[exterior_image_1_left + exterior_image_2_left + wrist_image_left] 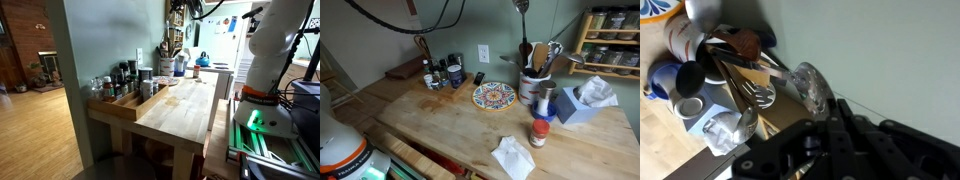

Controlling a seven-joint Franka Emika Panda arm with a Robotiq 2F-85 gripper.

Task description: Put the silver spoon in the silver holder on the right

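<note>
The spoon [810, 85] is held by the gripper [828, 120], which is closed on it at the tip of the shiny head. In the wrist view the head is seen jutting out past the fingertips. In an exterior view the spoon [523, 10] is held upright with its handle down among the utensils standing in the crock, and its top is cut off by the frame edge. The holder [546, 99] is set on the counter [440, 125] just beside the crock, on the side toward the tissue box [582, 103]. A red-capped bottle [539, 133] is placed in front of the crock, and a patterned plate [494, 96] lies beside it.
</note>
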